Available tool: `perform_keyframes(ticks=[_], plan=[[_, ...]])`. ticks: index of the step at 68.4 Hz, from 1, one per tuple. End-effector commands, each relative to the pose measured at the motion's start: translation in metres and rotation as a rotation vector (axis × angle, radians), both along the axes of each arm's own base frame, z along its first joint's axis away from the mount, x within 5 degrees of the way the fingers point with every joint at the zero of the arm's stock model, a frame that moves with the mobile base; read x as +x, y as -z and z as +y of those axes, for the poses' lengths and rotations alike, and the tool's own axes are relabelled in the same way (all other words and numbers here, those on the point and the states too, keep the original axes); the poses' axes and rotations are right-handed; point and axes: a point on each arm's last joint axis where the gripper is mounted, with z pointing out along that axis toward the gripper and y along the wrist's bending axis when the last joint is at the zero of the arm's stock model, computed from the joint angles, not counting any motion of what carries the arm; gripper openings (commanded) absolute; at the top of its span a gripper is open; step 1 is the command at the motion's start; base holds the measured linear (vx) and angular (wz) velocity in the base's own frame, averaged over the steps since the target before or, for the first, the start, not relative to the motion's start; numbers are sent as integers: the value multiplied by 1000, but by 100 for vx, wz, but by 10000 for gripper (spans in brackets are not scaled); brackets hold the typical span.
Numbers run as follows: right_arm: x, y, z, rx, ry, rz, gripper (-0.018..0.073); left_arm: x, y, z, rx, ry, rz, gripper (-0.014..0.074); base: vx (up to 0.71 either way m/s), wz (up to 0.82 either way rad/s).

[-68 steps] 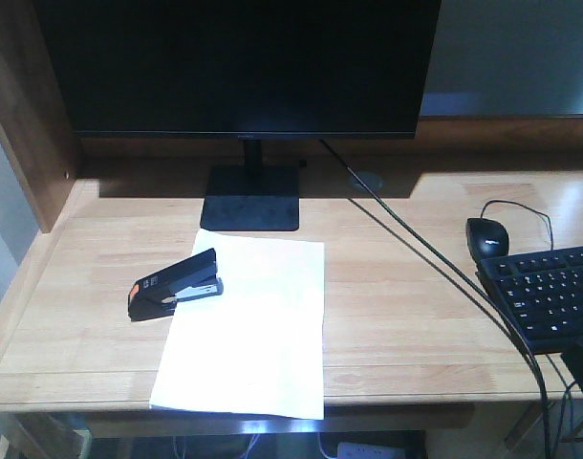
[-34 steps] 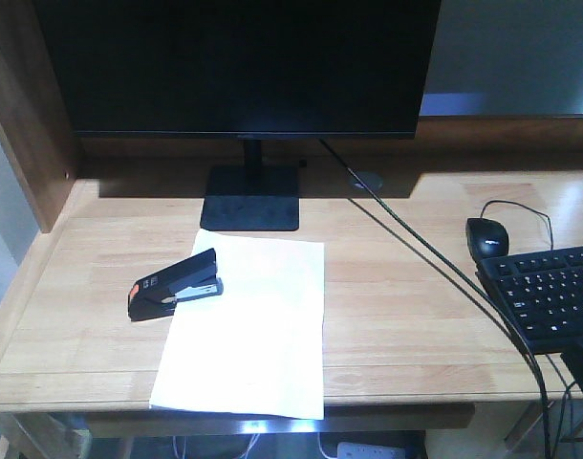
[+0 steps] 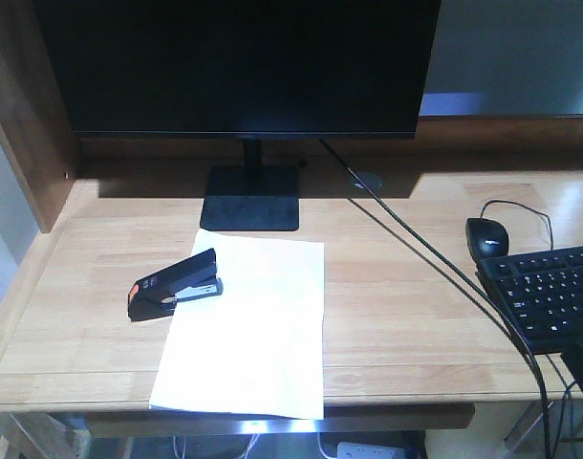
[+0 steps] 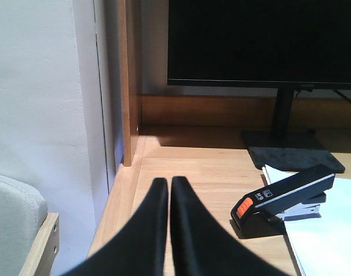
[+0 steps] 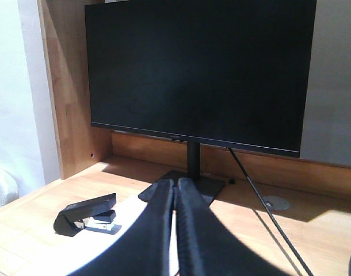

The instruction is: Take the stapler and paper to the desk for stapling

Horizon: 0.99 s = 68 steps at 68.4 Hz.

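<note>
The black stapler (image 3: 175,284) with an orange-red patch lies on the light-wood desk (image 3: 416,316), its jaw end over the upper left corner of the white paper (image 3: 248,325). The sheet runs from the monitor base to the desk's front edge. In the left wrist view my left gripper (image 4: 168,181) is shut and empty, hovering left of the stapler (image 4: 283,200). My right gripper (image 5: 177,182) is shut and empty too, held back in front of the desk, with the stapler (image 5: 87,214) to its left. Neither gripper shows in the front view.
A black monitor (image 3: 239,67) on its stand base (image 3: 251,199) fills the back of the desk. A cable (image 3: 435,263) runs diagonally to the front right. A black mouse (image 3: 487,235) and keyboard (image 3: 550,292) lie at the right. A raised wooden side panel (image 3: 29,124) bounds the left.
</note>
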Motion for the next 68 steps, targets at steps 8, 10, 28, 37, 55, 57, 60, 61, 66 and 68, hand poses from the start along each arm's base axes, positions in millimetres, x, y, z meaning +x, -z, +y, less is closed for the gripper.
perform_keyframes(ticks=[8,10,28,37,55,57,60,61,66,68], plan=[[1,-9,-2,-33,24,-37,-9,0,-3,1,-7,-7,-81,-6,0,0],[1,-9,-2,-33,24,-37,-9,0,-3,1,-7,-7,-81,-6,0,0],[1,-9,-2,-33,24,-37,-9,0,-3,1,-7,-7,-81,-6,0,0],[1,-7,-2,-31,28,-33,-9,0,-3,1,-7,-7,-81,-6,0,0],[6,-10,-12,-28,180,-62,-9,0,-3,1,-7,-7,-81,-6,0,0],[6,-11,-14,-25,213,-64,-9,0,-3,1,-7,-7,-81,-6,0,0],[8,-11,-19,-21,272,-64,-9,0,-3,1,-7,-7,-81,-6,0,0],[8,-11,-20,-23,293,-65,-9,0,-3,1,-7,-7,-81,-6,0,0],[9,-11,-25,-28,366,-64,-9,0,-3,1,-7,-7,-81,-6,0,0],[9,-11,-26,-33,387,-65,-9,0,-3,1,-7,-7,-81,-6,0,0]])
